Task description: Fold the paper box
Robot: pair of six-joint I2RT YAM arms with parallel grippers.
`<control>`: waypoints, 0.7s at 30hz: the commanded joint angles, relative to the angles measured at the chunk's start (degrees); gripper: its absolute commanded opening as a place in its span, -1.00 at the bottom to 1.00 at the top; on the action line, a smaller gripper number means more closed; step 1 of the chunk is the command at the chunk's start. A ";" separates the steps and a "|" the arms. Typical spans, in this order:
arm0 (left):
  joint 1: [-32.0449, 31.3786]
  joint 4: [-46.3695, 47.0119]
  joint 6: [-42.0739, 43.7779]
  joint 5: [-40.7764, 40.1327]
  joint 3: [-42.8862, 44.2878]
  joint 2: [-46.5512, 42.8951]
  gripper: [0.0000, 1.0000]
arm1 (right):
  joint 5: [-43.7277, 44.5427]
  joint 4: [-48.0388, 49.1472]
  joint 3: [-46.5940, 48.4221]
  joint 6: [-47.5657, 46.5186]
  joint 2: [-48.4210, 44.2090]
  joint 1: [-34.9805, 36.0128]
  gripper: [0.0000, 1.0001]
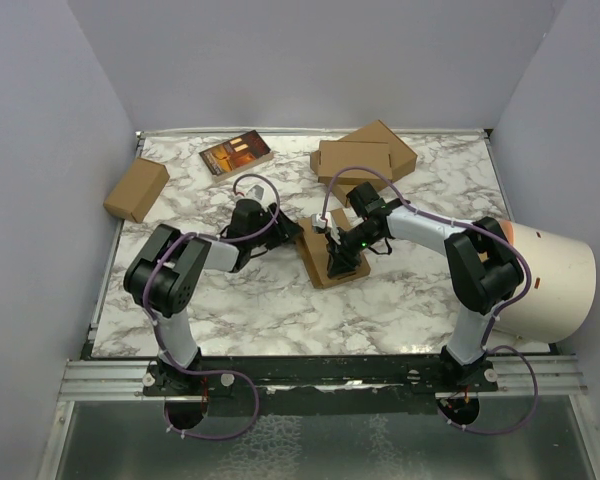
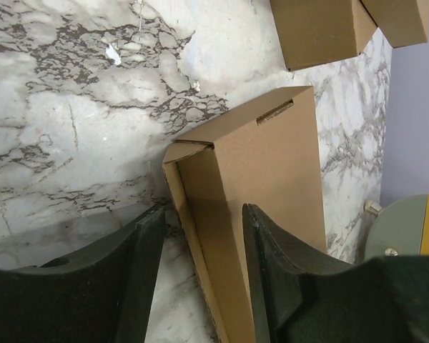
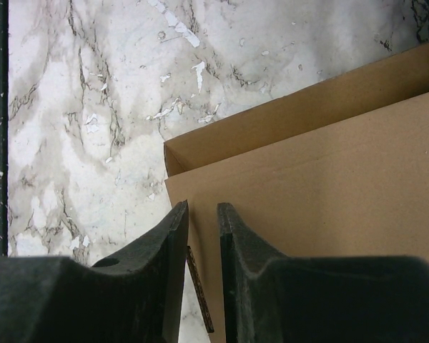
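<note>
Left claw [image 2: 202,214], right claw [image 3: 201,207]: both at paper box [image 1: 315,266], on table [image 1: 400,300].
My left gapes astride its raised wall; my right is barely parted over an edge, and whether it grips I cannot tell.

From above, the right tool [image 1: 340,256] covers much of the paper box [image 1: 313,262]. The left wrist view cuts off its near end; whether the right tool pinches its edge is unclear.

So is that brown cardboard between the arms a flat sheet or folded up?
Partly folded: the paper box has a side wall standing up along one long edge, a corner tab turned in. Fully closed? Cannot tell.
</note>
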 commanded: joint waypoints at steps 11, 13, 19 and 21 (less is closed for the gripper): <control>0.09 -8.34 3.47 -0.03 6.77 4.37 -0.20 | 4.39 -1.08 -1.25 -0.44 1.60 0.43 -0.59; 0.07 -8.98 3.99 0.16 7.14 4.81 -0.31 | 4.38 -1.13 -1.21 -0.54 1.76 0.43 -0.60; 0.06 -10.20 5.20 1.52 7.89 6.27 -0.73 | 4.37 -1.21 -1.12 -0.42 1.59 0.43 -0.60; 0.06 -10.46 5.45 1.45 7.82 6.38 -0.74 | 4.17 -1.21 -1.08 -0.33 1.39 0.43 -0.60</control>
